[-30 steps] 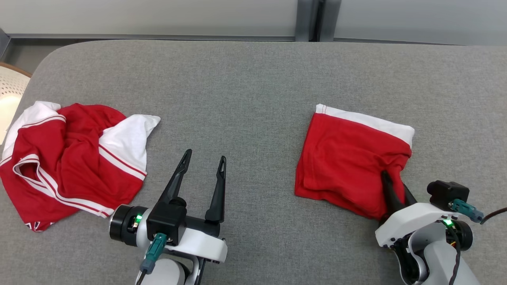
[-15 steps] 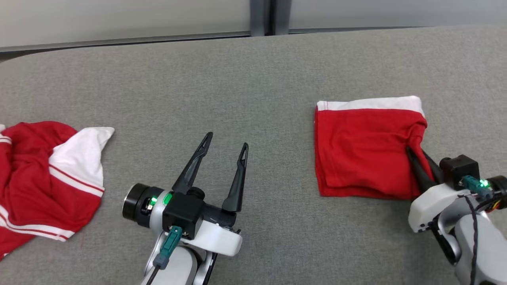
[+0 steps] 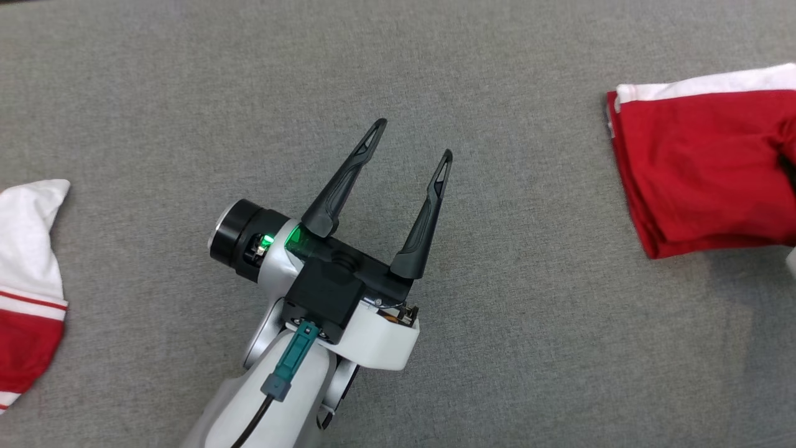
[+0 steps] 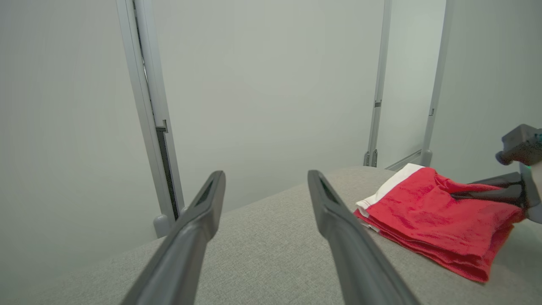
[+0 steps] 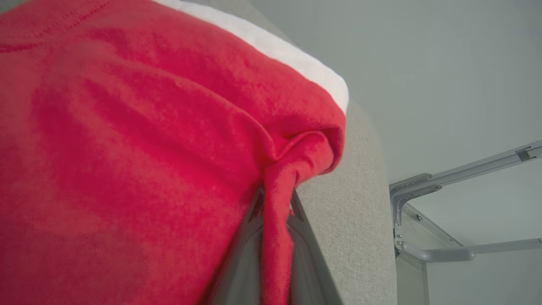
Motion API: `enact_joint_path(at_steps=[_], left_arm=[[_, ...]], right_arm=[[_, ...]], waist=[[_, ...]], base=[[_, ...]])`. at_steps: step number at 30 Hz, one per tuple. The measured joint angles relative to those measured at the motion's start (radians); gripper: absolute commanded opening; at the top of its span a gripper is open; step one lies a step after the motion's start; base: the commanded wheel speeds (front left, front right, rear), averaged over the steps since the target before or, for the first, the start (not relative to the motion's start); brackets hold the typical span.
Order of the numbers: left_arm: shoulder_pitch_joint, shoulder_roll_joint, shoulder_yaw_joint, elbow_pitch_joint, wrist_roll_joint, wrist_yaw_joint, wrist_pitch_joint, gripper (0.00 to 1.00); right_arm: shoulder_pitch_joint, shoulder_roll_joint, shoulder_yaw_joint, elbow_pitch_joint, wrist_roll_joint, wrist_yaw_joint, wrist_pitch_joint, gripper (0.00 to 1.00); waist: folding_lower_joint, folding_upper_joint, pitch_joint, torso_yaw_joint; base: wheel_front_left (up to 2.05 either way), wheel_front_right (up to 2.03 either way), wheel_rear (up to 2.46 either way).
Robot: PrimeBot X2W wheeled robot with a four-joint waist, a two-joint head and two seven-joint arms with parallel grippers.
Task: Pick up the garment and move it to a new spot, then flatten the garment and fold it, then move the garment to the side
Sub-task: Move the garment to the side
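The folded red garment (image 3: 696, 168) with a white band lies on the grey table (image 3: 186, 93) at the head view's right edge. In the right wrist view my right gripper (image 5: 275, 197) is shut on a pinched ridge of the garment (image 5: 127, 148) at its edge. The left wrist view shows that gripper (image 4: 463, 189) lying low at the far side of the garment (image 4: 427, 220). My left gripper (image 3: 413, 138) hovers over bare table to the garment's left, open with nothing between its fingers (image 4: 338, 228).
A second red and white garment (image 3: 28, 267) lies crumpled at the head view's left edge. Grey table stretches between the two garments. Pale wall panels with metal frames (image 4: 148, 106) stand beyond the table's far edge.
My right gripper has shut on the folded garment's edge, bunching the cloth. The head camera has moved down and closer, so the whole picture has shifted. The left gripper stays open.
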Motion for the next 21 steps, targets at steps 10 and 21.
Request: enact_joint_path(at_steps=[10,21], left_arm=[[-0.078,0.000,-0.037,-0.017,0.025,-0.022,0.000,1.00],[-0.093,0.001,-0.030,-0.005,0.029,-0.025,0.000,1.00]], right_arm=[[-0.086,-0.140,-0.007,0.062,-0.026,0.000,0.002,0.00],[-0.142,-0.083,-0.147,0.179,-0.050,0.000,-0.034,1.00]], waist=[[0.0000,0.0000,0.114,-0.032],[0.0001,0.0000,0.107,-0.024]], base=[[0.00,0.00,0.00],[0.00,0.00,0.00]])
